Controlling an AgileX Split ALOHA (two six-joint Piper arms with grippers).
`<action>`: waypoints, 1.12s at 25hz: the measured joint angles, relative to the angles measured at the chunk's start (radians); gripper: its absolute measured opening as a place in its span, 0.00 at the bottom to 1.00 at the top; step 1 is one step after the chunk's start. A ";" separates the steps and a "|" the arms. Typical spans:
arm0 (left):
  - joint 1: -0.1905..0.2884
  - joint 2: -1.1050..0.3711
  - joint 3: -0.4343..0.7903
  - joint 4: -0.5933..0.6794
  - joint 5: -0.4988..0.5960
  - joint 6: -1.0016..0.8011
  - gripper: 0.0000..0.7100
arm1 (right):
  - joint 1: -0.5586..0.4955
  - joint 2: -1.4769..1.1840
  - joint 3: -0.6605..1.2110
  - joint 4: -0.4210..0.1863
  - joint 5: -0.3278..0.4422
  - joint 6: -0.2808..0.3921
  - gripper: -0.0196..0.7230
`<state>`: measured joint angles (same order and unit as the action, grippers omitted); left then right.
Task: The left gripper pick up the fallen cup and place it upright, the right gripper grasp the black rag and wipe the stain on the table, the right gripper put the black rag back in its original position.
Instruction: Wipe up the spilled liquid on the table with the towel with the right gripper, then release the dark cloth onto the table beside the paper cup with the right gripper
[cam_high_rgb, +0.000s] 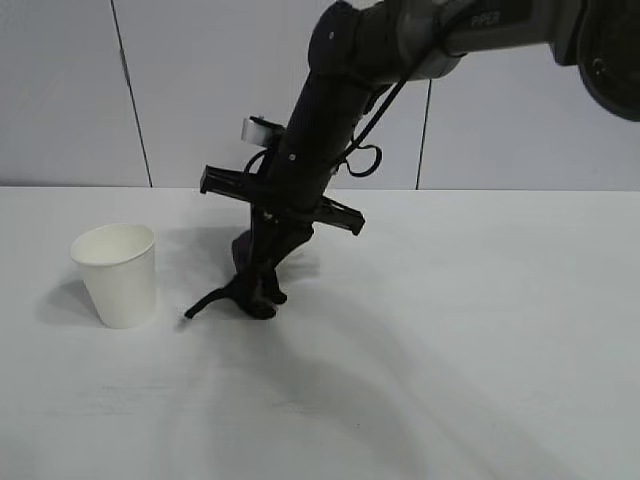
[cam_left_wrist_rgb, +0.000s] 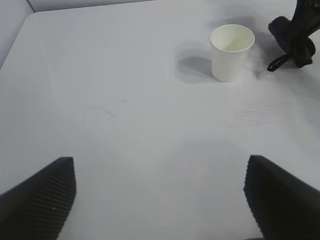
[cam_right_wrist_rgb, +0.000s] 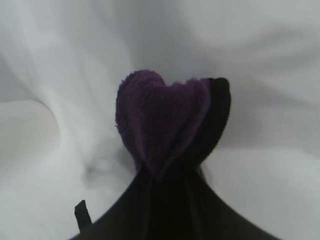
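- Table (cam_high_rgb: 480, 380): wide, flat, white top; bare over most of its area, with soft shadows only.
- Cup (cam_high_rgb: 117, 273): white paper, standing upright on the table, mouth up, on the exterior view's left side.
- Rag (cam_high_rgb: 250, 290): dark cloth with a purple patch, bunched, its lower end pressed on the table just beside the cup, apart from it.
- Rag's thin black loop tail lies flat on the table, pointing toward the cup.

Background. A pale grey panelled wall (cam_high_rgb: 200, 90) rises directly behind the white table (cam_high_rgb: 480, 350); thin dark vertical seams (cam_high_rgb: 132, 95) divide its panels. Diffuse light casts soft shadows on the table surface.
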<state>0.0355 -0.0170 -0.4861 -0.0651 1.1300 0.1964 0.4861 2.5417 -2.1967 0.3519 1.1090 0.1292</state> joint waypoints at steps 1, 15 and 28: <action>0.000 0.000 0.000 0.000 0.000 0.000 0.93 | 0.000 0.005 0.000 0.001 0.001 0.001 0.13; 0.000 0.000 0.000 0.000 0.000 0.000 0.93 | -0.008 -0.038 -0.016 -0.246 0.107 0.047 0.13; 0.000 0.000 0.000 0.000 0.000 0.000 0.93 | -0.008 -0.046 -0.017 -0.248 0.111 0.048 0.17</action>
<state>0.0355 -0.0170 -0.4861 -0.0651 1.1300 0.1964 0.4786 2.4954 -2.2141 0.1038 1.2200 0.1774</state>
